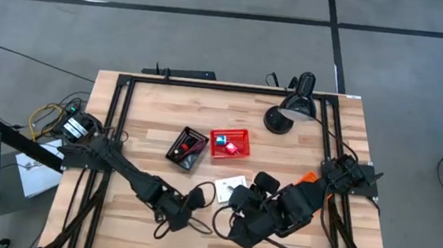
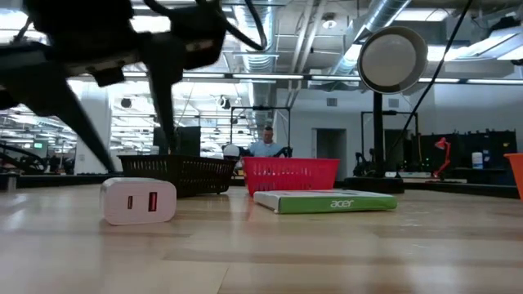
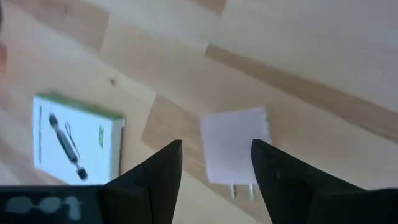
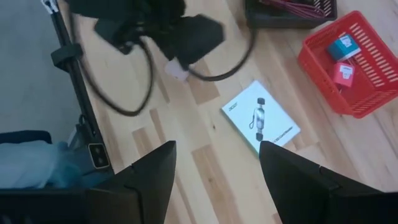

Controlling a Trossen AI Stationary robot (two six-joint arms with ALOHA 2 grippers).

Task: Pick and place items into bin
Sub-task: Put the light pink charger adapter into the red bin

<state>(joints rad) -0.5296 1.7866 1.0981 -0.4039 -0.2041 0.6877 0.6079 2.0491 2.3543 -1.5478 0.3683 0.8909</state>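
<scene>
Pale wooden tabletop (image 1: 147, 124) carries a red plastic mesh bin (image 1: 228, 143) already holding a blue cube (image 4: 341, 45) and a red-pink piece (image 4: 344, 73). Left to bin: a white plug-in charger block (image 3: 235, 152) and a white-and-green boxed card (image 4: 261, 122). The left end effector (image 3: 216, 163) hovers partly open directly over the charger. The right end effector (image 4: 216, 163) waits nearby, also partly open.
</scene>
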